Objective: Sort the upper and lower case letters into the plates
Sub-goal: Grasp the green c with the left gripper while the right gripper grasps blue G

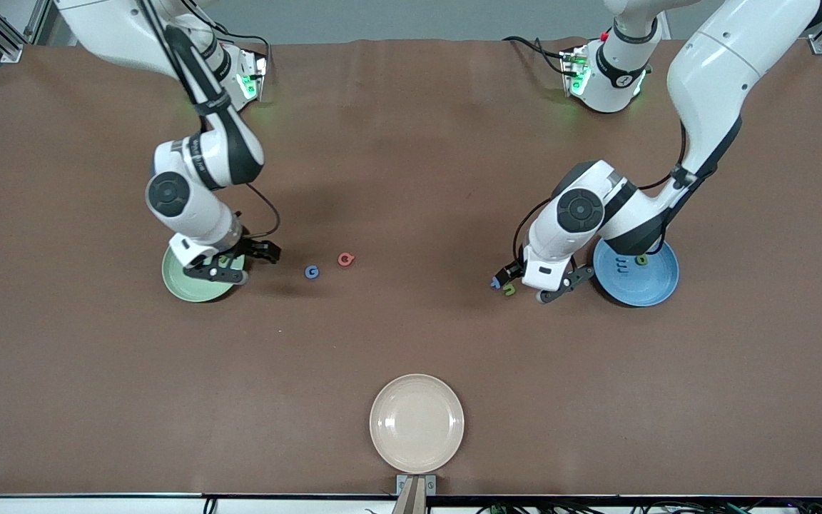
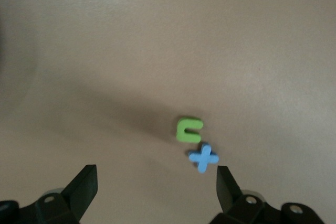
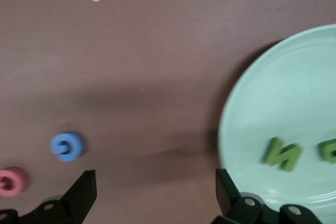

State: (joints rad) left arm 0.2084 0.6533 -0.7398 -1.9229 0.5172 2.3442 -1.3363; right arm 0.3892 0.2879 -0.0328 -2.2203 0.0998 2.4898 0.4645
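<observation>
A round shallow pale green plate point(image 1: 184, 282) lies at nine o'clock on the table, holding a flat green N point(image 3: 282, 153) and another green letter point(image 3: 328, 149) cut off at the view's edge. At its three o'clock a small blue G point(image 1: 312, 271) and pink-red Q point(image 1: 345, 259) lie flat on the table. A bright blue plate point(image 1: 641, 285) at three o'clock holds a blue m point(image 1: 621, 265) and green p point(image 1: 641, 260). A green u point(image 2: 189, 129) and blue x point(image 2: 203, 157) touch at its nine o'clock.

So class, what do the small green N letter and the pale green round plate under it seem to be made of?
Small green N letter: probably foam or soft plastic; thick, matte, blunt-edged. Pale green round plate: likely plastic or melamine; smooth, with a soft sheen at its rim.
</observation>
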